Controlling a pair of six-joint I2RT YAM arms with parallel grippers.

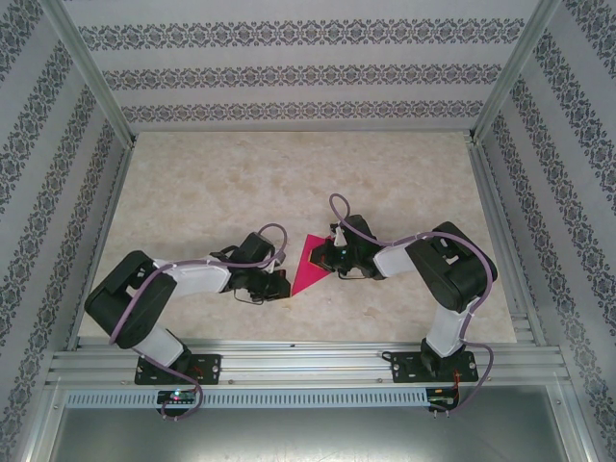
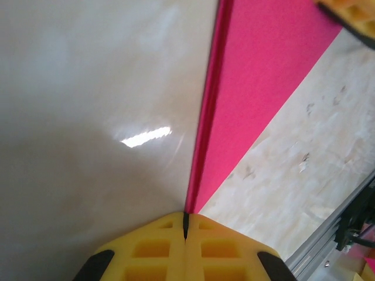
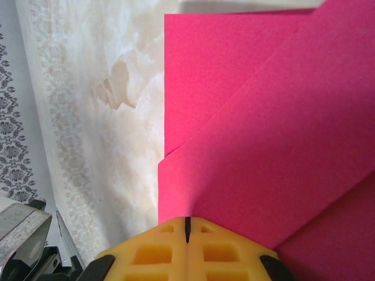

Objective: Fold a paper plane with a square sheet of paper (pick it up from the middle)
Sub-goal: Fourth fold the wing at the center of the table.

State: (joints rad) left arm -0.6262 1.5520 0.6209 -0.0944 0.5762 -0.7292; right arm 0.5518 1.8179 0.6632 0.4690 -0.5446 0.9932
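Yellow fingers of my left gripper sit right up close in the left wrist view. They are pressed tight together with no gap. A sharp tip of the square sheet of paper runs straight into the line where they meet, so I think they are pinching that tip. From there the pink paper goes away from the gripper and gets wider on its right side, with a darker raised edge along its left. Bare table lies off to the right of the tips. I guess the pinch is there to hold that corner so the sheet cannot slide. In the right wrist view my right gripper is clenched shut too. Pink paper starts right at its tips and spreads out ahead and to the right. One layer lies slanted over another, so the sheet is partly folded, but it is no plane yet. I cannot tell if these tips are pushing down on the paper, gripping a layer, or hanging just above it. My guess is that they push down to make the fold flat and sharp. More table shows to the left of these tips, and the flowery wall is farther off. From above, the two grippers are near each other, and the paper is a pink triangle between them that reaches both.
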